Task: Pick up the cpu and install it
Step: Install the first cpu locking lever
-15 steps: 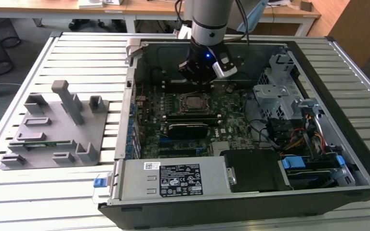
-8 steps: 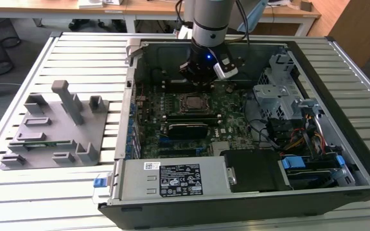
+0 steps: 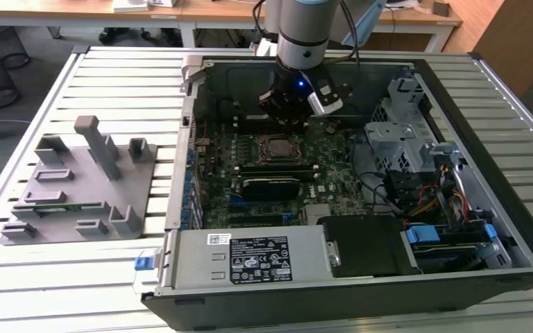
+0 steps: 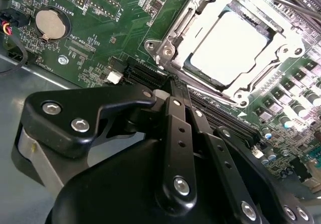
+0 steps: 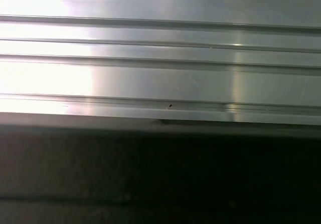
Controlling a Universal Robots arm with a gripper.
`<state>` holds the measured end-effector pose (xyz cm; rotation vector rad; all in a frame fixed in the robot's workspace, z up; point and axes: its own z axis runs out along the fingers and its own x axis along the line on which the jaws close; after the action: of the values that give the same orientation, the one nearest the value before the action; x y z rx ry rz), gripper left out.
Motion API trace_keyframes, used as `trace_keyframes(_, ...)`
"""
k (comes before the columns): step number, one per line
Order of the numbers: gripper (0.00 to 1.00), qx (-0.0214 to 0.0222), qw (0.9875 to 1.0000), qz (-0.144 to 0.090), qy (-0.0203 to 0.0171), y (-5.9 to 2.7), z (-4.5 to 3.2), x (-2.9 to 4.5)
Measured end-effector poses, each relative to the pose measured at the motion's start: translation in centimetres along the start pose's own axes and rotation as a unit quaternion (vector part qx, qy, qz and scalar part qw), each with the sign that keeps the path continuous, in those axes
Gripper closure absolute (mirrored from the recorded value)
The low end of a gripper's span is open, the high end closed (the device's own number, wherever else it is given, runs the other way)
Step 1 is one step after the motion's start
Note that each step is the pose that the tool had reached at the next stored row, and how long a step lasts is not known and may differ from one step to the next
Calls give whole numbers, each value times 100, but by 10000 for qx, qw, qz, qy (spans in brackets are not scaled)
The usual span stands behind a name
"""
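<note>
The cpu (image 4: 228, 45), a flat silver square, lies inside the metal-framed socket (image 4: 165, 48) on the green motherboard (image 4: 100, 38). My gripper (image 4: 172, 83) hangs just beside the socket, with its black fingers (image 4: 179, 128) brought together to a point and nothing between them. In the exterior view the gripper (image 3: 285, 119) hovers inside the open computer case (image 3: 488, 173), just behind the socket (image 3: 280, 148) with the cpu in it.
A grey fixture block (image 3: 77, 187) with a green memory stick (image 3: 58, 205) sits on the slatted table (image 5: 160, 73) at the exterior view's left. Inside the case are the power supply (image 3: 248, 258), the drive cage (image 3: 401, 132), cables (image 3: 424, 201) and a coin battery (image 4: 50, 23).
</note>
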<state>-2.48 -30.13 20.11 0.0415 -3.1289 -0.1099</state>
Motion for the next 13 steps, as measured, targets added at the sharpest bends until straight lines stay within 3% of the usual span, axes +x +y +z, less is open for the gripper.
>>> trace_keyframes(13, 89, 1, 10000, -21, 1, 1, -7, -1)
